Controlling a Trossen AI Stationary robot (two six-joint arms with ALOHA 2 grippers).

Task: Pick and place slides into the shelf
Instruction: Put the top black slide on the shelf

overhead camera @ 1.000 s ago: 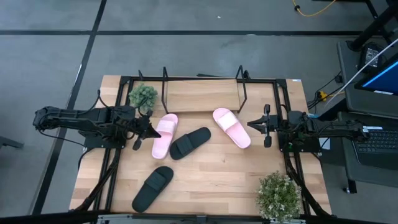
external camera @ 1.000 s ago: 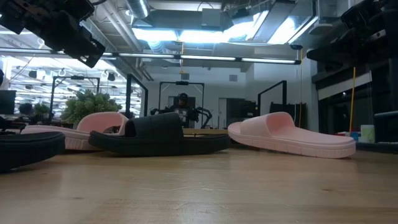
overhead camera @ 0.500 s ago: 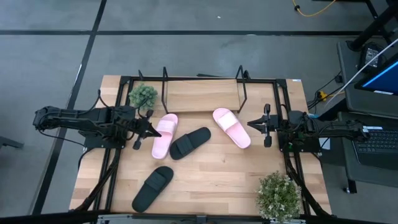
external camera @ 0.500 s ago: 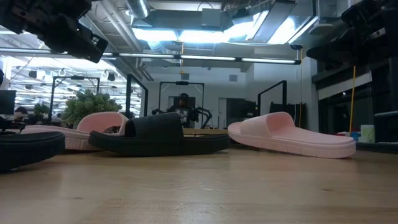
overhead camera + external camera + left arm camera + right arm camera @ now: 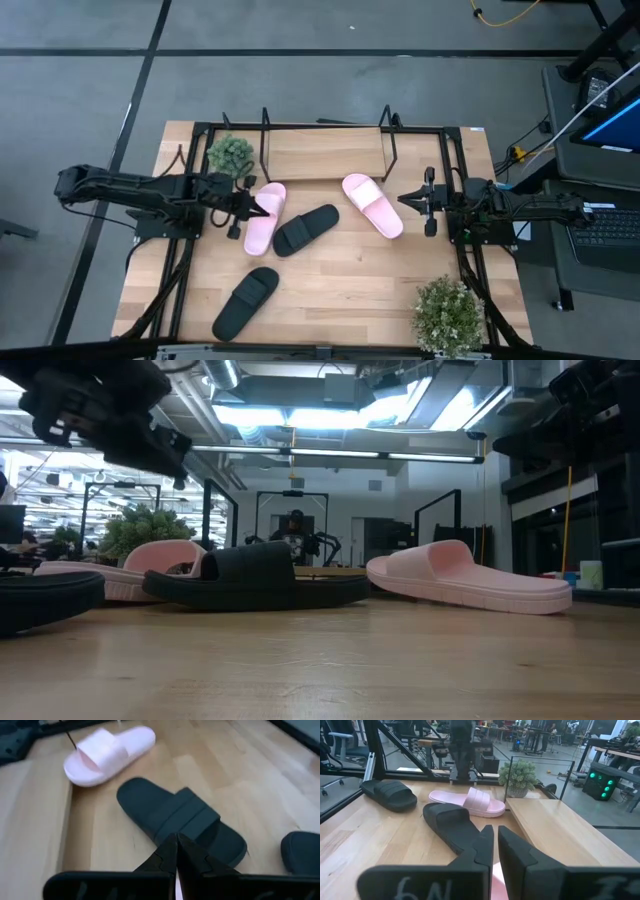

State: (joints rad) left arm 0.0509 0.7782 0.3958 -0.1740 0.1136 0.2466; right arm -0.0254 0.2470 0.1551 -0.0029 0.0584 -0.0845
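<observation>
Two pale pink and two black slides lie sole-down on the wooden table. One pink slide (image 5: 260,220) and one black slide (image 5: 306,229) are side by side at mid-table. The other pink slide (image 5: 373,205) lies to the right, and the other black slide (image 5: 246,302) lies near the front left. The shelf (image 5: 325,160), a black wire rack over a light board, stands at the far edge. My left gripper (image 5: 264,207) is shut and hovers above the left pink slide's far part; its wrist view shows the black slide (image 5: 180,817) ahead. My right gripper (image 5: 404,200) is shut and level, hanging beside the right pink slide.
A small plant (image 5: 230,153) stands by the shelf's left end. A larger plant (image 5: 448,315) stands at the near right corner. Black frame rails (image 5: 190,250) run along the table's left and right sides. Bare wood lies between the slides and the near edge.
My left gripper has gone toward the table's right and sunk a little, coming over the left pink slide. It has rolled somewhat and stayed shut. The slides and my right gripper have kept still.
</observation>
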